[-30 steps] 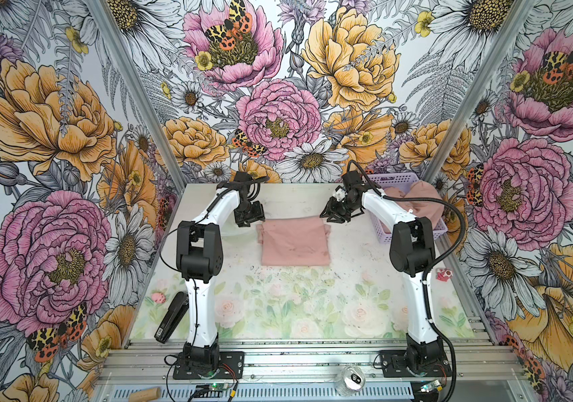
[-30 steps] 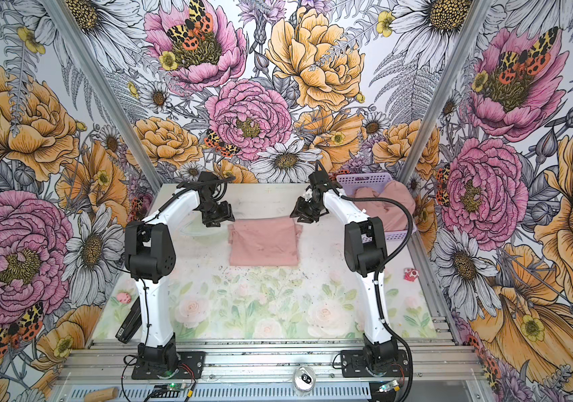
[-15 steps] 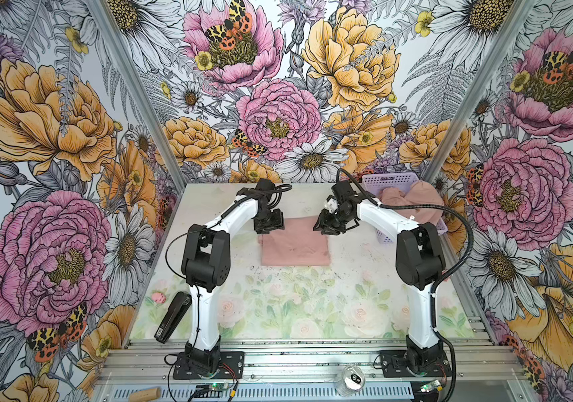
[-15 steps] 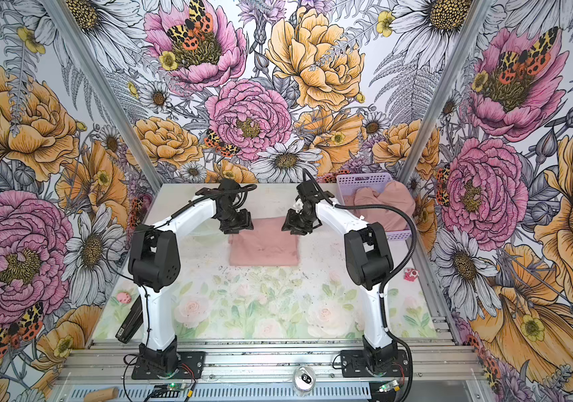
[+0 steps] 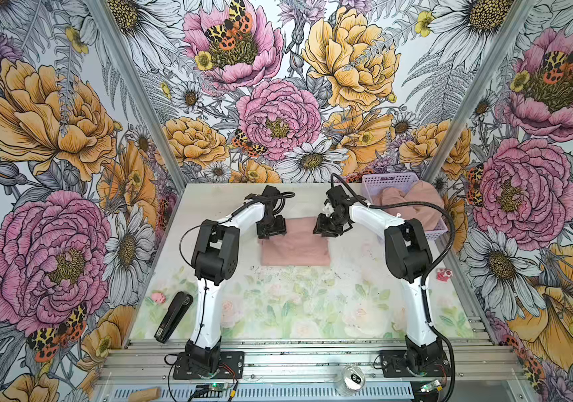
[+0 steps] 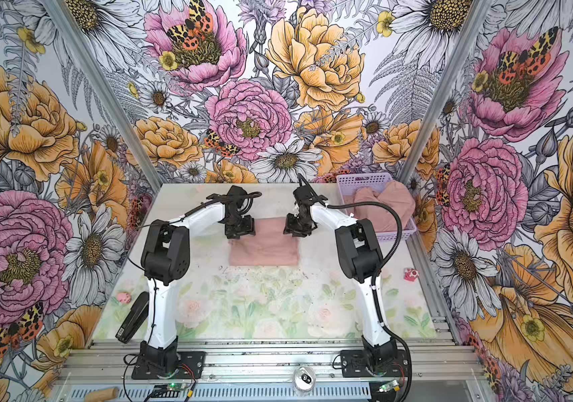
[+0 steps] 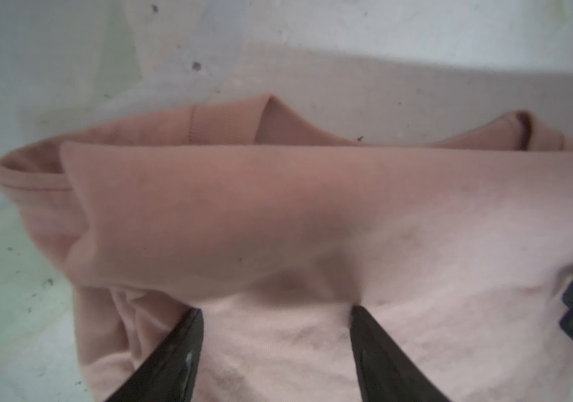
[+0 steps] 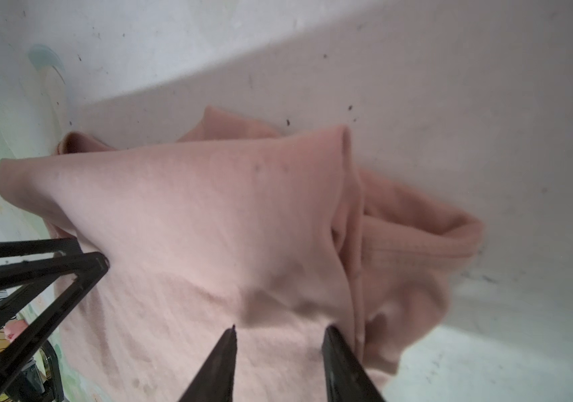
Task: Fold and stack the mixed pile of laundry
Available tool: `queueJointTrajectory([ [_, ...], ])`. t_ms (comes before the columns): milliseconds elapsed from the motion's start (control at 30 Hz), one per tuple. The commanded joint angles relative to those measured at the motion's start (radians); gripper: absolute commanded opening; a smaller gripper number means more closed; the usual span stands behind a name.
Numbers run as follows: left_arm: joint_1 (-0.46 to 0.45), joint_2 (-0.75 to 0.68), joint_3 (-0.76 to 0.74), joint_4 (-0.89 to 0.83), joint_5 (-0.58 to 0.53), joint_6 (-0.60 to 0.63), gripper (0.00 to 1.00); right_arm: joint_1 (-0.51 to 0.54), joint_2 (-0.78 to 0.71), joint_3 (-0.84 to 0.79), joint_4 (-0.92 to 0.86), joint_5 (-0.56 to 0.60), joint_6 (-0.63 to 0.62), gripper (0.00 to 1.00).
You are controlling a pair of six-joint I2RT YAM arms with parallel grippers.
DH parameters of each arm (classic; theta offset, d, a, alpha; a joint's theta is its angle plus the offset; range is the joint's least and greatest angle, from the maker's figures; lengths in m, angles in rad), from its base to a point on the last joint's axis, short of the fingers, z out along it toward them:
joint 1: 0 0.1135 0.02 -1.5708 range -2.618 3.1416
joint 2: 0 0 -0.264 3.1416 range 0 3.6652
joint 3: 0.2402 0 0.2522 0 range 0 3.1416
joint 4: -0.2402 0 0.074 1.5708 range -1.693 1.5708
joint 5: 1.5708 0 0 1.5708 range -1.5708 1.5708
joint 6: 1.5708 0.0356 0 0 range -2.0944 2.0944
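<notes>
A folded dusty-pink garment (image 5: 295, 249) (image 6: 264, 249) lies flat at the middle back of the table. More of the mixed laundry pile (image 5: 413, 202) sits crumpled in the lavender basket (image 5: 391, 179). My left gripper (image 5: 267, 234) (image 7: 277, 309) is at the garment's far left corner, open, with its tips down on the cloth (image 7: 278, 209). A ribbed collar (image 7: 222, 121) shows under the top fold. My right gripper (image 5: 325, 231) (image 8: 281, 328) is at the far right corner, open, tips resting on the cloth (image 8: 208, 215). Neither holds anything.
A black stapler-like object (image 5: 173, 316) and a small pink toy (image 5: 158, 297) lie at the front left. A small red item (image 5: 443, 275) is near the right edge. A can (image 5: 351, 379) stands on the front rail. The basket (image 6: 365, 179) fills the back right corner.
Both grippers have come from behind and beside the garment onto its far corners. The left jaws have spread a little wider. The garment has not moved.
</notes>
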Motion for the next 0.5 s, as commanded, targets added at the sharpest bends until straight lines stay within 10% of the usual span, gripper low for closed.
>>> queueJointTrajectory([
  [0,-0.058,-0.072,0.016,0.028,-0.053,-0.032,0.78,-0.003,-0.134,-0.042,0.013,0.046,-0.001,0.47],
  [233,-0.216,-0.058,0.011,0.064,-0.117,-0.094,0.99,-0.047,-0.321,-0.210,0.012,0.087,-0.002,0.61],
  [467,-0.279,0.018,0.019,0.066,-0.203,-0.144,0.99,-0.086,-0.461,-0.343,0.012,0.111,-0.004,0.65],
])
